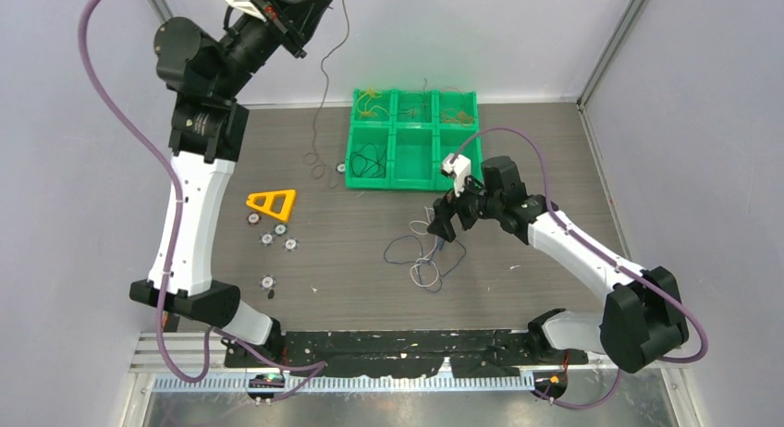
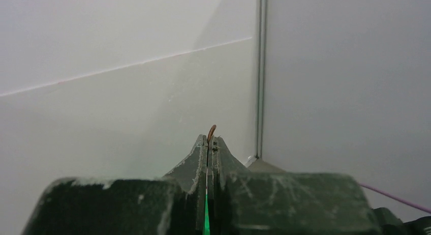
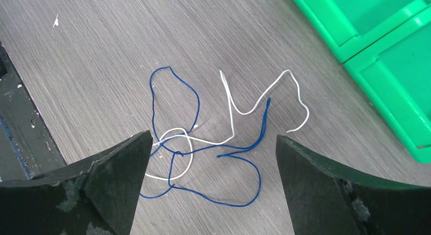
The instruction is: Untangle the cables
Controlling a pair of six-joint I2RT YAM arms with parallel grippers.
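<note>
A blue cable (image 3: 243,152) and a white cable (image 3: 239,109) lie tangled together on the table; the top view shows the tangle (image 1: 425,253) near the middle. My right gripper (image 3: 213,158) is open and empty, hovering just above the tangle, seen in the top view (image 1: 447,225) too. My left gripper (image 2: 211,143) is raised high at the back left (image 1: 310,16) and is shut on a thin dark cable (image 1: 324,85), whose brown tip (image 2: 212,129) pokes out between the fingers. That cable hangs down to the table (image 1: 317,164).
A green compartment bin (image 1: 413,139) stands at the back centre with thin cables inside; its corner shows in the right wrist view (image 3: 376,47). A yellow triangular part (image 1: 273,203) and several small round pieces (image 1: 277,235) lie at the left.
</note>
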